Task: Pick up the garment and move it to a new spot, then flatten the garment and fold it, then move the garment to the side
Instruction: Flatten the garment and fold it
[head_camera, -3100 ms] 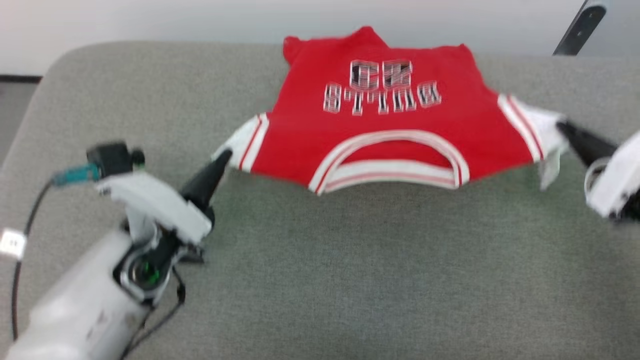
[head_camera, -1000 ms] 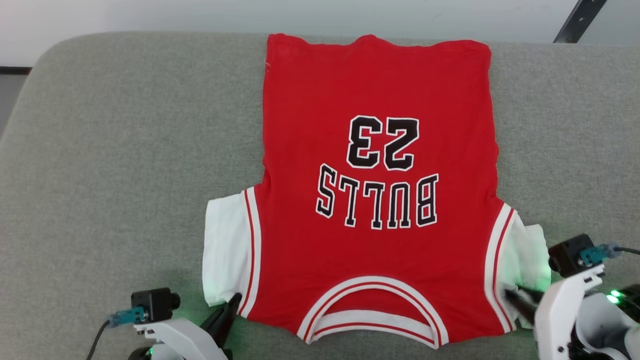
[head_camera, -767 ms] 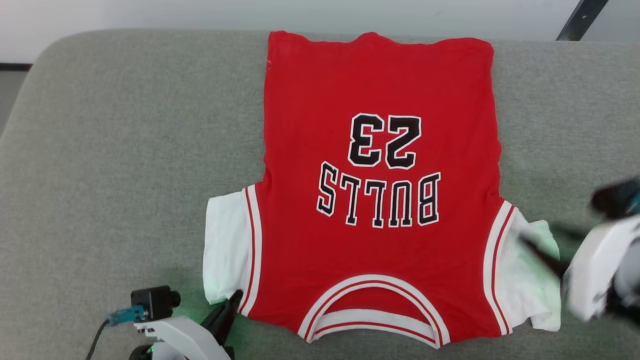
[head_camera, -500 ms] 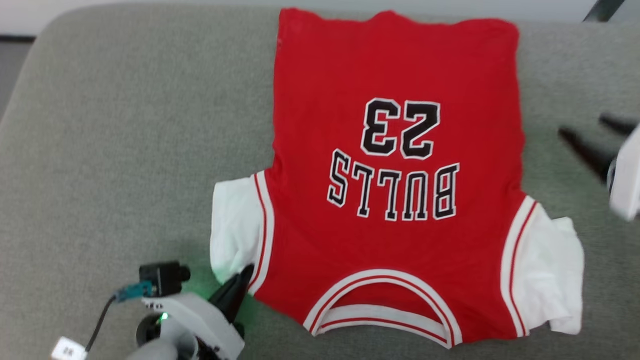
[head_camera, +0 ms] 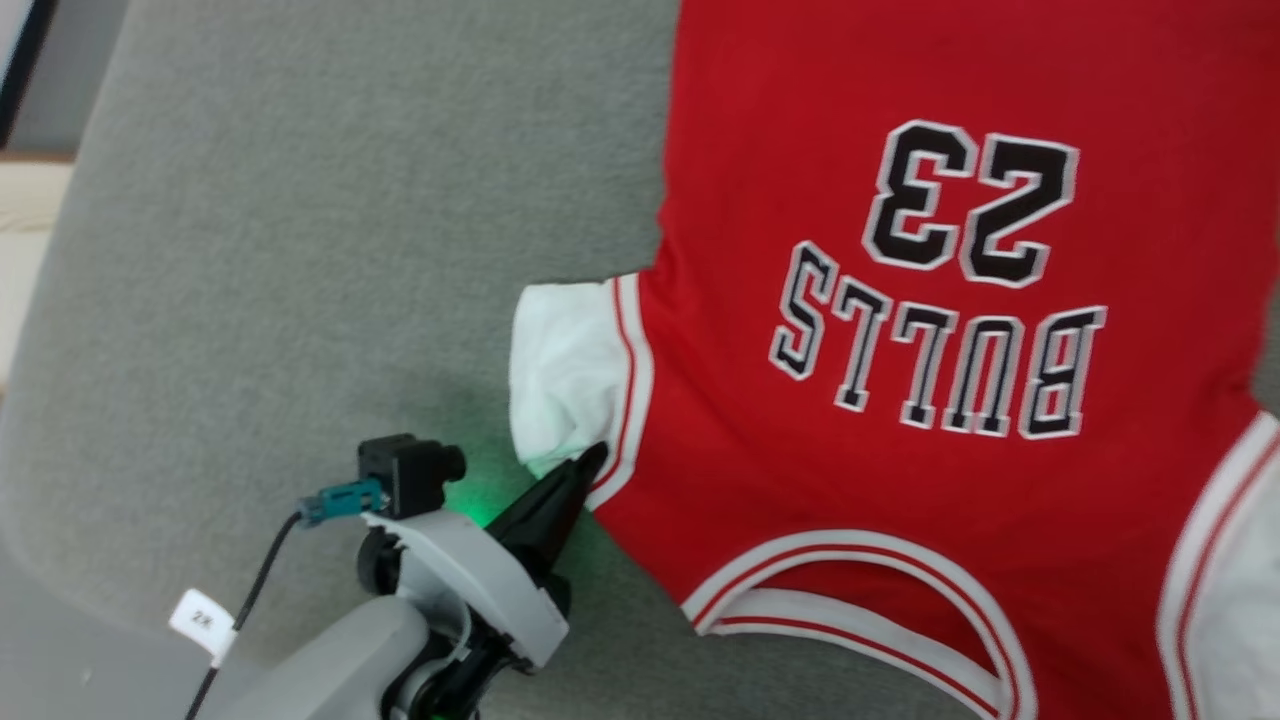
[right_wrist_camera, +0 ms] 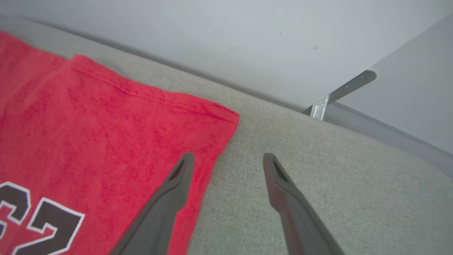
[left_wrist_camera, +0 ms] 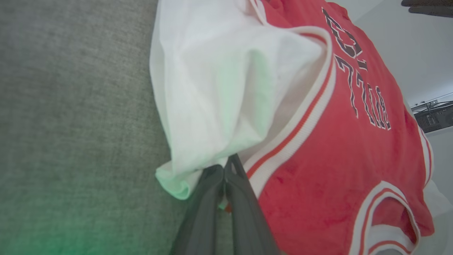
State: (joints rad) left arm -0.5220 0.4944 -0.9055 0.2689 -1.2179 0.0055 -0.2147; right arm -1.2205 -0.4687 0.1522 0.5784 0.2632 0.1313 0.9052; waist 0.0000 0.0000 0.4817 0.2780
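1. The garment (head_camera: pixel 900 400) lies spread on a grey upholstered surface (head_camera: pixel 300 250), printed side up. In the head view its black, white-outlined lettering (head_camera: pixel 950 330) reads upside down.
2. The striped neck trim (head_camera: pixel 860 590) is at the near end, toward the robot, and the plain red body runs away toward the far edge of the surface.
3. A white short sleeve (head_camera: pixel 565 370) sticks out on the robot's left side of the garment, bordered by a white-and-red striped band. It is bunched and slightly puffed rather than flat.
4. The left gripper (head_camera: pixel 590 460) has its two dark fingers pressed tight together. Their tips meet the near corner of that sleeve, right beside the striped band.
5. In the left wrist view the closed fingertips (left_wrist_camera: pixel 226 170) run in under the sleeve's folded edge and pinch a bit of cloth between them.
6. A small black camera (head_camera: pixel 405 470) sits on the left wrist, and a dark cable (head_camera: pixel 260 590) with a white tag (head_camera: pixel 200 622) trails from it. A green glow falls on the surface next to it.
7. The right gripper (right_wrist_camera: pixel 228 157) is spread wide and holds nothing.
8. It is at the garment's far hem corner: one finger (right_wrist_camera: pixel 177 180) shows over the red cloth, the other over bare grey upholstery. Neither touches down.
9. Beyond that corner are a pale wall (right_wrist_camera: pixel 212 35) and a slanted metal bracket (right_wrist_camera: pixel 339 90).
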